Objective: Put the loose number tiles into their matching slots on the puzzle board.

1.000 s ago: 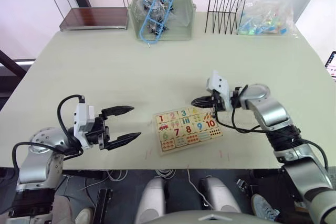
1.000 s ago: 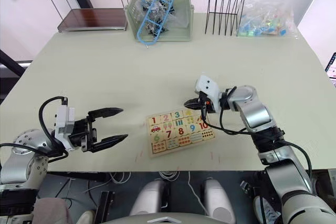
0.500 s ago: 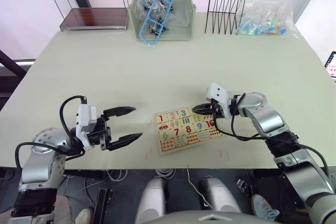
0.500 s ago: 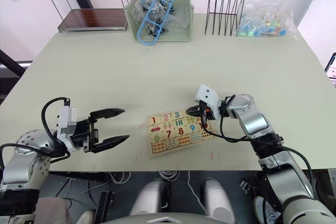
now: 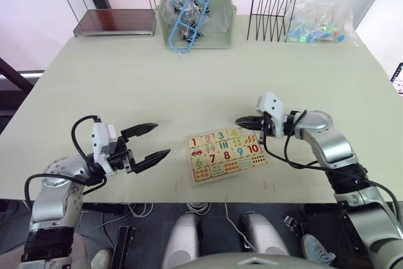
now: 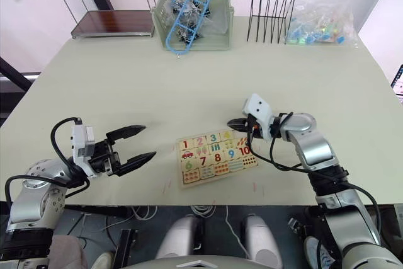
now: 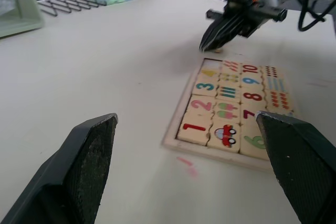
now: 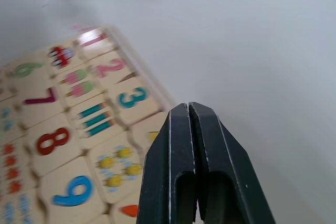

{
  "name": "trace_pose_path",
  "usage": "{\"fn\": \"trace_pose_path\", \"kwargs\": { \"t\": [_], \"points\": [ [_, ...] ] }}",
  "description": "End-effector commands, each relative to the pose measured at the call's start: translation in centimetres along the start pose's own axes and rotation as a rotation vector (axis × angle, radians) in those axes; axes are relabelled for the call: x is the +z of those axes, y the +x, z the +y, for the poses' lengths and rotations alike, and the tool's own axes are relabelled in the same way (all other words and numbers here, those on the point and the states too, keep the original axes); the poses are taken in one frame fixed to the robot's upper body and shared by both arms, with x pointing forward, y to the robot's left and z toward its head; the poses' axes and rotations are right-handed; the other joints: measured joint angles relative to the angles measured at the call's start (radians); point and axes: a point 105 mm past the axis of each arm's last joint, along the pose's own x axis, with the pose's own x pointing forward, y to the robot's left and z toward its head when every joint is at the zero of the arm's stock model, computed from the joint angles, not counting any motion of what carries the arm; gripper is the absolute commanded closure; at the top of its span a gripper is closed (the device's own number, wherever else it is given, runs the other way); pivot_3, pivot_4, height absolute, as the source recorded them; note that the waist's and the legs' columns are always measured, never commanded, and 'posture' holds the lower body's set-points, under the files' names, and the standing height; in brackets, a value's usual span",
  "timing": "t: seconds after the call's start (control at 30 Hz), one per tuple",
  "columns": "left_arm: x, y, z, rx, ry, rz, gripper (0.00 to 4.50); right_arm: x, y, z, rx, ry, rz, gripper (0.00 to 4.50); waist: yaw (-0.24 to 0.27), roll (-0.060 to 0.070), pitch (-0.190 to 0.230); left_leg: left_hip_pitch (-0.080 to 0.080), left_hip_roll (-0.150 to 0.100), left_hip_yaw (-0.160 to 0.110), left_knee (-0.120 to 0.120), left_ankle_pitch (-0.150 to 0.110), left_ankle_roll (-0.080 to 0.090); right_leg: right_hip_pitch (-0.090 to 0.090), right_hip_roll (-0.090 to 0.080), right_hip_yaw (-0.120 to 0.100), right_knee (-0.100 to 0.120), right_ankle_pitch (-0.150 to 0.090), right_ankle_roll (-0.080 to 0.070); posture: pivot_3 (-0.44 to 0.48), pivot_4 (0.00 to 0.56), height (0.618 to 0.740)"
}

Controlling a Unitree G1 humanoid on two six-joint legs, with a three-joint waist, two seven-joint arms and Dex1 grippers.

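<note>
Near the front edge of the pale cream tabletop [image 5: 126, 86], the flat rectangular pale wooden puzzle board [image 5: 225, 154] lies slightly askew, its top row showing tiles 1 to 4 seated in their slots. To its left the left gripper [image 5: 151, 142] hovers with jaws spread wide, holding nothing. The right gripper [image 5: 240, 121] hangs just beyond the board's far right corner, jaws pressed together. Along the far edge stand a pale green plastic bin [image 5: 196, 14], a black wire rack [image 5: 272, 3] and a clear plastic bag [image 5: 318, 18].
</note>
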Motion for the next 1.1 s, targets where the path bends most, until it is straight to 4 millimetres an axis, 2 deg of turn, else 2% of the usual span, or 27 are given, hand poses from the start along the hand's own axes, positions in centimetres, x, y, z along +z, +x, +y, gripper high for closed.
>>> {"fn": "trace_pose_path", "kwargs": {
  "t": [0.03, 0.1, 0.27, 0.3, 0.37, 0.43, 0.47, 0.53, 0.57, 0.6, 0.63, 0.9, 1.1],
  "points": [
    [-0.1, -0.8, 0.6, 0.068, 0.021, -0.004, 0.00, 1.8, -2.3, -1.2, -0.125, -0.015, -0.104, 4.47, 0.000, 0.000, 0.000, 0.000, 0.000, 0.000, 0.000, 0.000, 0.000, 0.000, 0.000, 0.000, 0.000, 0.000, 0.000, 0.000, 0.150, 0.740],
    [-0.3, -1.0, 0.8, 0.105, 0.018, -0.005, 0.00, 2.0, -3.6, -1.7, -0.190, 0.007, -0.158, 4.47, 0.000, 0.000, 0.000, 0.000, 0.000, 0.000, 0.000, 0.000, 0.000, 0.000, 0.000, 0.000, 0.000, 0.000, 0.000, 0.000, 0.150, 0.740],
    [-0.7, -1.5, 1.1, 0.171, 0.011, -0.002, 0.00, 0.8, -7.2, -1.4, -0.276, 0.042, -0.200, 4.47, 0.002, 0.000, 0.000, 0.000, 0.000, 0.000, 0.000, 0.000, 0.000, 0.000, 0.000, 0.000, 0.000, 0.000, 0.000, 0.000, 0.150, 0.740],
    [-0.9, -1.7, 1.1, 0.179, 0.007, 0.004, 0.00, 0.3, -8.3, -1.2, -0.299, 0.061, -0.204, 4.23, 0.004, 0.000, 0.000, 0.000, 0.000, 0.000, 0.000, 0.000, 0.000, 0.000, 0.000, 0.000, 0.000, 0.000, 0.000, 0.000, 0.150, 0.740],
    [-1.2, -1.9, 1.1, 0.189, 0.002, 0.014, 0.00, -0.5, -10.0, -1.0, -0.338, 0.083, -0.207, 3.57, 0.007, 0.000, 0.000, 0.001, 0.000, 0.000, 0.000, 0.000, 0.000, 0.001, 0.000, 0.000, 0.000, 0.000, 0.000, 0.000, 0.150, 0.740],
    [-1.3, -2.2, 1.1, 0.200, -0.011, 0.019, 0.00, -1.3, -12.1, -0.8, -0.410, 0.100, -0.202, 2.73, 0.010, 0.000, 0.000, 0.001, 0.000, 0.000, 0.000, 0.000, 0.000, 0.001, 0.000, 0.001, 0.000, 0.000, 0.000, 0.000, 0.150, 0.740],
    [-1.4, -2.3, 1.1, 0.204, -0.018, 0.019, 0.00, -1.6, -13.0, -0.6, -0.437, 0.107, -0.199, 2.26, 0.013, 0.000, 0.000, 0.001, 0.000, 0.000, 0.000, 0.000, 0.000, 0.002, 0.000, 0.001, -0.001, 0.000, 0.000, 0.000, 0.150, 0.740],
    [-1.5, -2.5, 1.2, 0.217, -0.020, 0.023, 0.00, -2.5, -14.7, 0.0, -0.499, 0.121, -0.187, 1.03, 0.015, 0.000, 0.000, 0.002, 0.000, 0.001, 0.000, 0.000, 0.000, 0.002, 0.000, 0.001, -0.001, 0.000, 0.000, 0.000, 0.150, 0.740],
    [-1.6, -2.6, 1.3, 0.225, -0.019, 0.028, 0.00, -2.9, -15.5, 0.4, -0.528, 0.131, -0.183, 0.83, 0.017, 0.000, 0.000, 0.002, 0.000, 0.001, 0.000, 0.000, 0.000, 0.002, 0.000, 0.001, -0.001, 0.000, 0.000, 0.000, 0.150, 0.740],
    [-1.7, -2.7, 1.3, 0.231, -0.018, 0.032, 0.00, -3.3, -16.2, 0.7, -0.552, 0.137, -0.178, 0.20, 0.018, 0.000, 0.000, 0.003, 0.000, 0.000, 0.000, 0.000, 0.000, 0.003, 0.000, 0.001, -0.001, 0.000, 0.000, 0.000, 0.150, 0.740],
    [-1.8, -2.8, 1.4, 0.235, -0.019, 0.037, 0.00, -3.8, -17.0, 1.1, -0.574, 0.142, -0.166, 0.04, 0.019, 0.000, 0.000, 0.005, 0.000, 0.000, 0.000, 0.000, 0.000, 0.005, 0.000, 0.001, -0.001, 0.000, 0.000, 0.000, 0.150, 0.740],
    [-1.7, -2.8, 1.8, 0.260, -0.010, 0.055, 0.00, -5.9, -20.6, 3.5, -0.675, 0.186, -0.132, 0.04, 0.020, -0.001, -0.001, 0.014, 0.001, 0.005, 0.000, 0.000, 0.000, 0.010, 0.000, 0.005, -0.001, -0.002, -0.003, 0.000, 0.150, 0.740],
    [-1.6, -2.9, 0.9, 0.241, -0.024, 0.068, 0.00, -6.5, -21.4, 5.4, -0.643, 0.246, -0.162, 0.04, 0.014, -0.001, -0.001, 0.014, 0.001, 0.007, -0.001, 0.000, 0.000, 0.010, -0.001, 0.007, -0.002, -0.002, -0.003, 0.000, 0.150, 0.740]
  ]
}}
